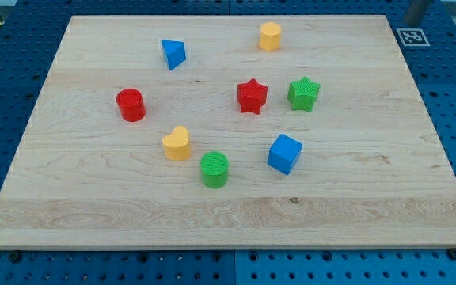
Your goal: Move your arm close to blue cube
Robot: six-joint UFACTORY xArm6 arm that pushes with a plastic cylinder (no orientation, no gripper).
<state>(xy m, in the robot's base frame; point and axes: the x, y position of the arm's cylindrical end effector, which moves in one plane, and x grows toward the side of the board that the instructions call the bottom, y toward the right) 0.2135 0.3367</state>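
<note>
The blue cube (284,153) sits on the wooden board (370,198), right of centre towards the view's bottom. A short piece of my rod shows at the view's top right edge, and my tip (409,21) is beyond the board's top right corner, beside a printed marker. My tip is far from the blue cube, up and to its right, and touches no block.
A green cylinder (214,169) and a yellow heart (177,144) lie left of the blue cube. A red star (252,96) and a green star (303,93) lie above it. A red cylinder (131,104), a blue triangular block (173,54) and a yellow hexagonal block (270,36) lie farther off.
</note>
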